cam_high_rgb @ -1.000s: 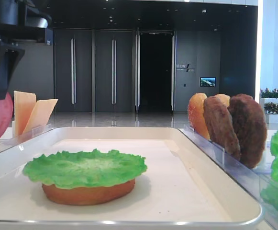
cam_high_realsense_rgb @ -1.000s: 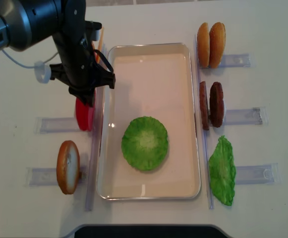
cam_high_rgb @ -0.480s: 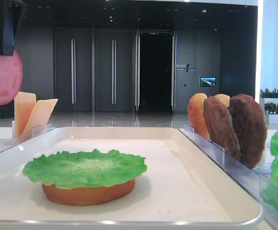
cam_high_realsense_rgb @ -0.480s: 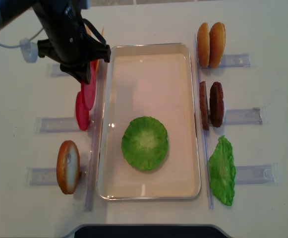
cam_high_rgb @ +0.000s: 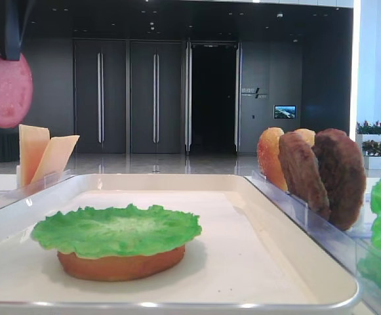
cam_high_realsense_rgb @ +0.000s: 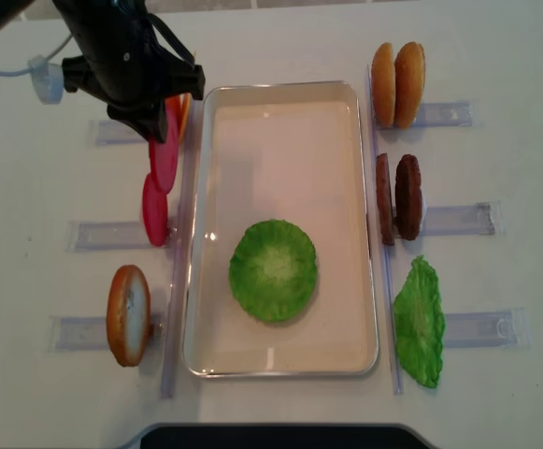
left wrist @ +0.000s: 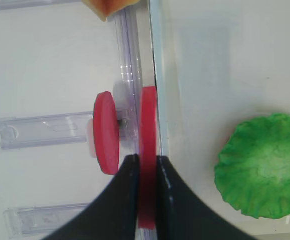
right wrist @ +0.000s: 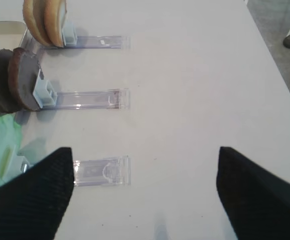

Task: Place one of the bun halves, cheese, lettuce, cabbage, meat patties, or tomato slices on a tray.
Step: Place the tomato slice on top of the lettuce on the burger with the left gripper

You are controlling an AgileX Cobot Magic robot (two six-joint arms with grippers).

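Note:
My left gripper [cam_high_realsense_rgb: 152, 129] is shut on a red tomato slice [cam_high_realsense_rgb: 165, 152], which it holds on edge in the air just left of the tray's [cam_high_realsense_rgb: 280, 89] left rim. The left wrist view shows that slice [left wrist: 147, 125] pinched between the fingers [left wrist: 122, 200], with a second tomato slice [left wrist: 107, 132] standing in the rack beside it. In the tray, a green lettuce [cam_high_realsense_rgb: 273, 269] lies on a bun half [cam_high_rgb: 121, 266]. The right gripper [right wrist: 145, 157] hangs open over bare table with nothing between its fingers.
Right of the tray, clear racks hold two bun halves [cam_high_realsense_rgb: 397, 84], two meat patties [cam_high_realsense_rgb: 398, 196] and a lettuce leaf [cam_high_realsense_rgb: 419, 323]. On the left are another bun half [cam_high_realsense_rgb: 128, 315] and cheese slices [cam_high_rgb: 42, 154], partly hidden by the left arm in the overhead view.
The left gripper has lifted the tomato slice up out of its rack and carried it slightly toward the far end. One slice stays in the rack.

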